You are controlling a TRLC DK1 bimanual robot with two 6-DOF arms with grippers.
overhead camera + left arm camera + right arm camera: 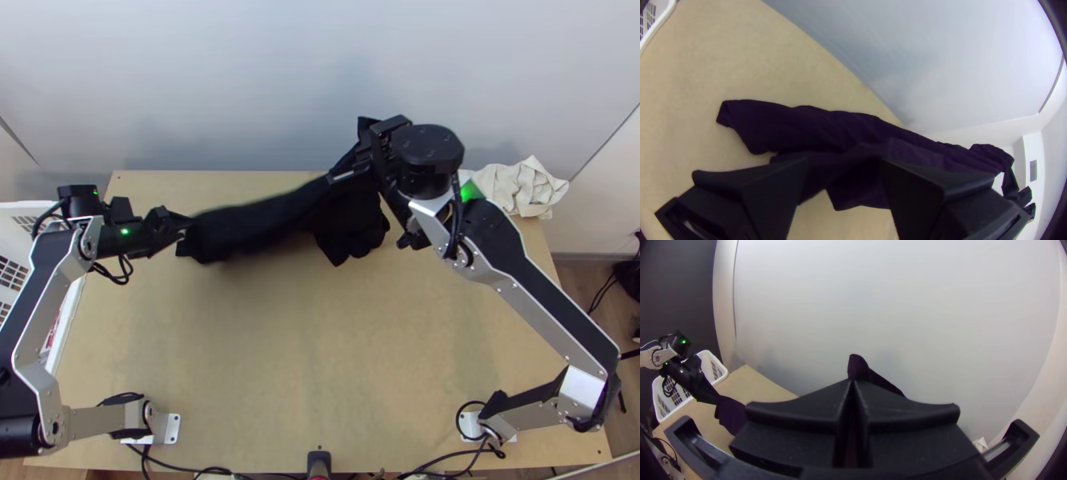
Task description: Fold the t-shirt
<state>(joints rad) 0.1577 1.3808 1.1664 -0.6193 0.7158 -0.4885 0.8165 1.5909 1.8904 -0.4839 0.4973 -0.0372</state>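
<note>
The black t-shirt point(264, 222) is bunched into a long strip, raised at its right end, with a part hanging below my right gripper point(340, 174). That gripper is shut on the cloth, and a bit of the t-shirt point(858, 366) pokes out beyond the right gripper point(852, 384) in the right wrist view. At the strip's left end is my left gripper point(186, 224), close against the fabric. In the left wrist view, the left gripper point(842, 169) has its fingers apart, with the dark purple-looking t-shirt point(818, 129) stretching across between and beyond them.
A white basket point(20, 212) stands at the table's left side. Crumpled cream cloth point(520, 188) lies at the back right corner. The bare wooden table point(296, 344) extends in front of the t-shirt, and a pale wall rises behind it.
</note>
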